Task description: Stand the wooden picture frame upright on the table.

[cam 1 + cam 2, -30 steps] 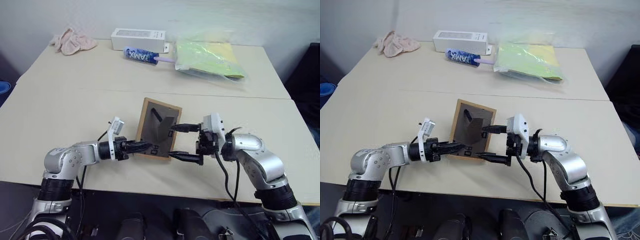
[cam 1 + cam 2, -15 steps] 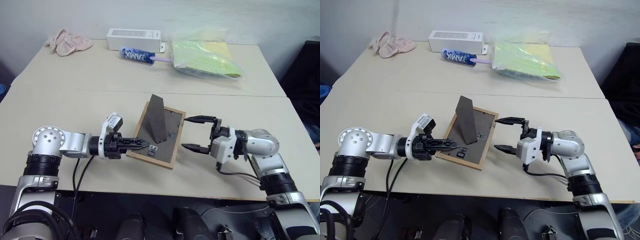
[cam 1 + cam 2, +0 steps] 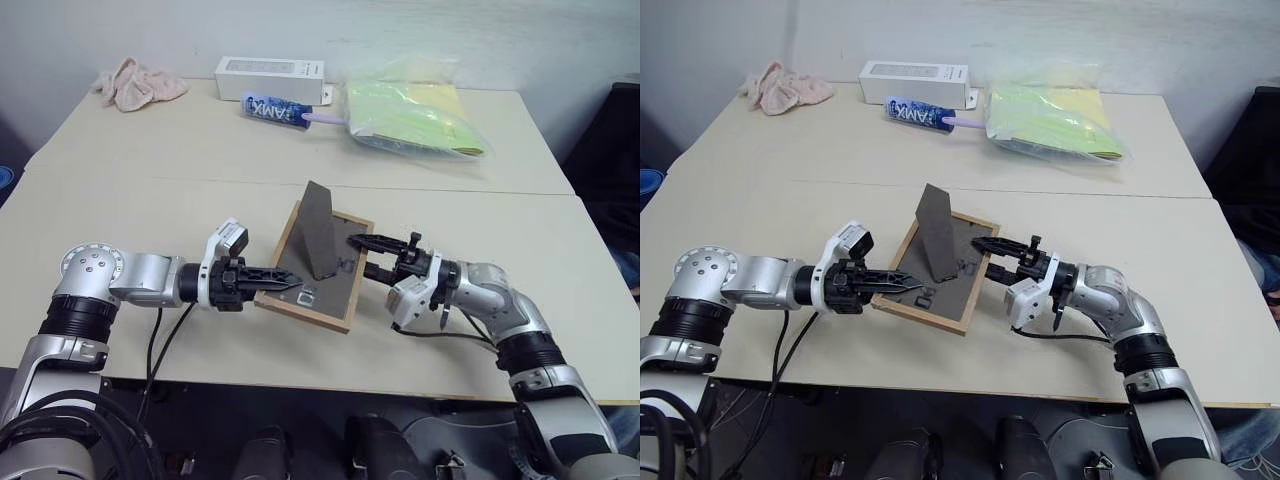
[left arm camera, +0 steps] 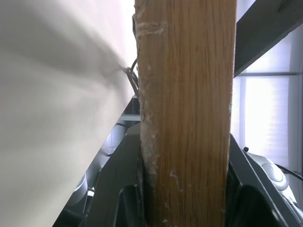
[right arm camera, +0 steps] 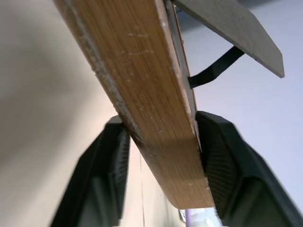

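– We stand at a pale table [image 3: 120,215] of two joined sections, against a plain wall. Where is the wooden picture frame [image 3: 328,288]?

– Near the front edge, between our two arms, back side up, with its fold-out stand [image 3: 320,243] already sticking up.

– How will it handle?

– We judge it light and stiff, a thin wooden rim around a flat back. The front pane could be glass, so we count it fragile, and smooth wood may slip. The rim edges look like the safest places to hold; the stand seems flimsy on its strap.

– And our grippers?

– The left gripper [image 3: 285,282] reaches in level from the left, its jaws clamped on the frame's left rim. The right gripper [image 3: 372,255] comes in level from the right; its fingers [image 5: 225,163] sit on either side of the right rim, seemingly touching, though we cannot be sure the grip is firm.
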